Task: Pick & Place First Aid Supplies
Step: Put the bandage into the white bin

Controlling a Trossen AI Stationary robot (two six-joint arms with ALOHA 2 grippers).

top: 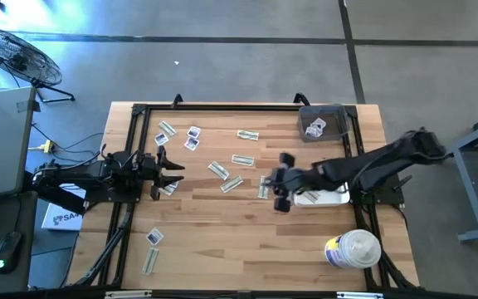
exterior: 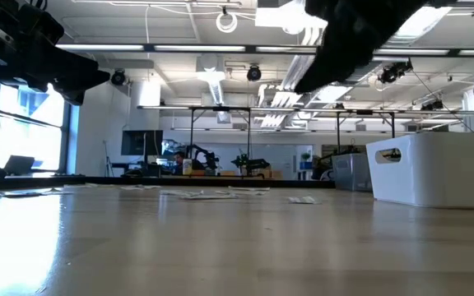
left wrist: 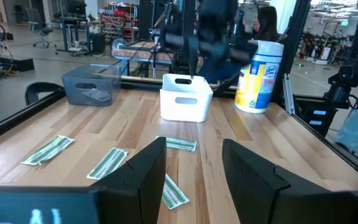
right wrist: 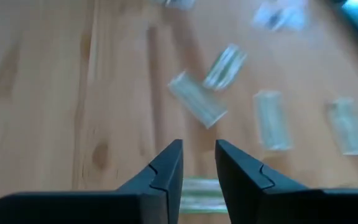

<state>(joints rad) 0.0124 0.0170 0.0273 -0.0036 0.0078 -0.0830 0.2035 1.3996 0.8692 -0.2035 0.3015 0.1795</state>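
Note:
Several first aid supplies lie flat and scattered on the wooden table: pale green strips (top: 242, 159) (top: 217, 170) (top: 231, 183) mid-table and white sachets (top: 192, 137) at the far left. My right gripper (top: 270, 181) hovers open above the table's middle, tilted down, over a strip (right wrist: 197, 186) that lies beneath its fingers; nothing is between them (right wrist: 199, 152). More strips (right wrist: 197, 102) (right wrist: 272, 118) lie ahead of it. My left gripper (top: 173, 173) waits open and level at the table's left, with a white sachet on the wood below it.
A white bin (top: 322, 198) stands under my right arm. A grey bin (top: 322, 122) holding sachets sits at the far right. A large white tub (top: 353, 249) stands near the front right corner. Two more packets (top: 154, 237) lie at the front left. A black frame edges the table.

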